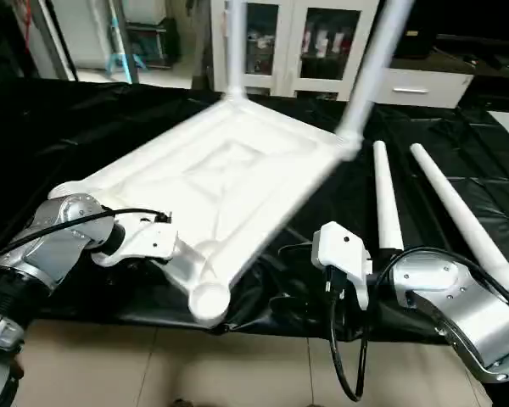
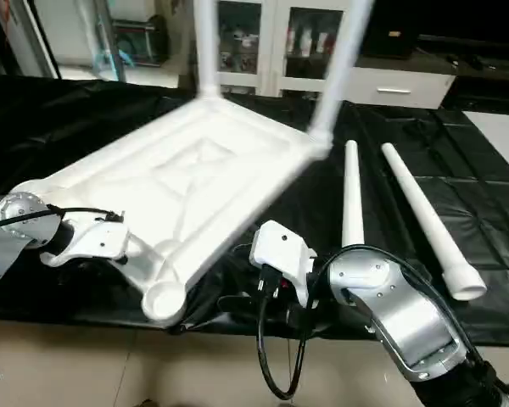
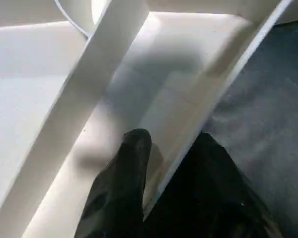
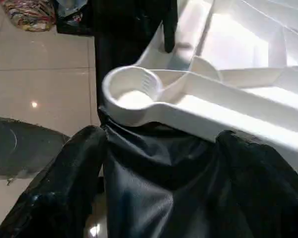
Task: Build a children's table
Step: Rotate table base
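The white tabletop (image 1: 229,170) lies underside up and tilted on the black cloth, with two legs (image 1: 371,64) standing up from its far corners. Its near corner socket (image 1: 209,301) hangs over the table's front edge. My left gripper (image 3: 171,148) is at the near-left edge, one finger (image 3: 134,148) inside the rim and one outside, shut on the rim wall. My right gripper (image 4: 161,148) is open just to the right of the near corner socket (image 4: 131,94), with only black cloth between its fingers. Two loose legs (image 1: 386,199) (image 1: 462,216) lie to the right.
Black cloth (image 1: 68,127) covers the work surface, which ends close to my forearms above a tiled floor (image 1: 153,365). A black cable (image 1: 335,356) loops down from my right wrist. White cabinets (image 1: 305,42) stand behind.
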Motion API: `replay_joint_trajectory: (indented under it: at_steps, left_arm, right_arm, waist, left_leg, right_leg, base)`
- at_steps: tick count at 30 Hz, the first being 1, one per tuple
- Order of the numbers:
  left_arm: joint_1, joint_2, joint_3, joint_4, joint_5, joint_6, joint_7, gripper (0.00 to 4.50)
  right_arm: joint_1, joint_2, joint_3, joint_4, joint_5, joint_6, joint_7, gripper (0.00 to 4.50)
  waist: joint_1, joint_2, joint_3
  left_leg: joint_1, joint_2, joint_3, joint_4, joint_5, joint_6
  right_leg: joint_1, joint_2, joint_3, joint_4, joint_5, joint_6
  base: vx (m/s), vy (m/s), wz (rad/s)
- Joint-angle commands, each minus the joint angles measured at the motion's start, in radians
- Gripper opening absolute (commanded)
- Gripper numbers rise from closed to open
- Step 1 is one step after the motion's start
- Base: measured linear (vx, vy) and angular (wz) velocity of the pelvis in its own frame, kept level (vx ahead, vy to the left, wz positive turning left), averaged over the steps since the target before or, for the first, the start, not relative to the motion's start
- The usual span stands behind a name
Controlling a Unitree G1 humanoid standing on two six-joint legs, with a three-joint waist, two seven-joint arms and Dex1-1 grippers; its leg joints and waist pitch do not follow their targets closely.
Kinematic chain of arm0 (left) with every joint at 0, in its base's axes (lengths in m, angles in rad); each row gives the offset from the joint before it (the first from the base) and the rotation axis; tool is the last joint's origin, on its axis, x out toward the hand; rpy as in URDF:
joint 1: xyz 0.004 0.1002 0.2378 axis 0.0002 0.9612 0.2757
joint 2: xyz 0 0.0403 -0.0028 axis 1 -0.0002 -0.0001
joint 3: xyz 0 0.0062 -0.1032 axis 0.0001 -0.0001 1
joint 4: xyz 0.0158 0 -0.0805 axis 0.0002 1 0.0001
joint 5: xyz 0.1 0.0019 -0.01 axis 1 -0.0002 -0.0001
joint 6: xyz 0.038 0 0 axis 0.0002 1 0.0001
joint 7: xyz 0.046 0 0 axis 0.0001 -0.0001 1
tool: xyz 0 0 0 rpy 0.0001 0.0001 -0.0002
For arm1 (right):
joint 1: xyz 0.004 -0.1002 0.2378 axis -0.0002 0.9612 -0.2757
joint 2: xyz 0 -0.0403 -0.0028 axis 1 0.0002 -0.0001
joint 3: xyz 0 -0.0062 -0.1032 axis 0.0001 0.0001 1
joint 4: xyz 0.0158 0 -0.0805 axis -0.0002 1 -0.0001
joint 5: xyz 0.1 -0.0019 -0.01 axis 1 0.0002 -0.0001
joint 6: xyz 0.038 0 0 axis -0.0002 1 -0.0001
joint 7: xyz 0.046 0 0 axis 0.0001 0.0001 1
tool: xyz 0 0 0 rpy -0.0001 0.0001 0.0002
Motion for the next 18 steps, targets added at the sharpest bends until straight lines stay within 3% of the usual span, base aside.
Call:
replay_joint_trajectory:
  at_steps: [1,6,9,10,13,16,18]
  left_arm:
    - [0.011,-0.006,0.062,0.034,-0.007,0.100,0.114,1.09]
    - [0.019,-0.083,0.111,0.008,0.001,0.270,0.257,1.03]
    - [0.025,-0.132,0.125,-0.021,-0.004,0.333,0.292,0.96]
    - [0.026,-0.139,0.127,-0.025,-0.005,0.341,0.297,0.91]
    - [0.039,-0.207,0.111,-0.069,-0.027,0.367,0.315,0.71]
    - [0.046,-0.261,0.090,-0.084,-0.047,0.319,0.320,0.54]
    - [0.048,-0.289,0.084,-0.082,-0.069,0.282,0.308,0.38]
  right_arm:
    - [-0.009,-0.003,0.002,0.004,-0.009,-0.013,-0.002,3.87]
    - [-0.014,0.001,0.005,0.008,-0.011,-0.014,-0.005,3.87]
    - [-0.016,0.002,0.006,0.015,-0.014,-0.018,-0.006,3.87]
    - [-0.016,0.002,0.006,0.016,-0.014,-0.019,-0.006,3.87]
    - [-0.016,0.004,0.005,0.019,-0.018,-0.021,-0.015,3.87]
    - [-0.014,0.004,0.004,0.020,-0.021,-0.021,-0.020,3.87]
    - [-0.013,0.004,0.003,0.020,-0.022,-0.019,-0.024,3.87]
  waist:
    - [0.006,0.002,-0.057]
    - [-0.009,-0.002,-0.057]
    - [-0.018,-0.003,-0.061]
    - [-0.020,-0.003,-0.062]
    - [-0.015,-0.003,-0.067]
    - [-0.006,-0.002,-0.071]
    - [0.004,-0.001,-0.074]
  left_leg:
    - [0.002,0.014,-0.014,-0.081,-0.367,-0.032]
    - [-0.004,0.011,-0.016,-0.077,-0.351,-0.020]
    - [-0.014,0.011,-0.018,-0.077,-0.321,-0.011]
    - [-0.017,0.011,-0.017,-0.077,-0.307,-0.007]
    - [-0.007,0.012,-0.009,-0.069,-0.270,0.009]
    - [-0.008,0.014,-0.004,-0.066,-0.217,0.026]
    - [-0.009,0.014,-0.003,-0.064,-0.191,0.033]
  right_leg:
    - [0.034,-0.050,0.035,-0.093,-0.529,-0.100]
    - [0.036,-0.049,0.028,-0.098,-0.561,-0.083]
    - [0.043,-0.047,0.027,-0.094,-0.509,-0.092]
    - [0.045,-0.045,0.027,-0.090,-0.475,-0.101]
    - [0.038,-0.042,0.033,-0.085,-0.367,-0.147]
    - [0.044,-0.039,0.034,-0.074,-0.253,-0.191]
    - [0.047,-0.040,0.035,-0.069,-0.209,-0.202]
  base:
    - [0.000,0.000,0.00]
    - [0.000,0.000,0.00]
    - [0.000,0.000,0.00]
    - [0.000,0.000,0.00]
    - [0.000,0.000,0.00]
    - [0.000,0.000,0.00]
    - [0.000,0.000,0.00]
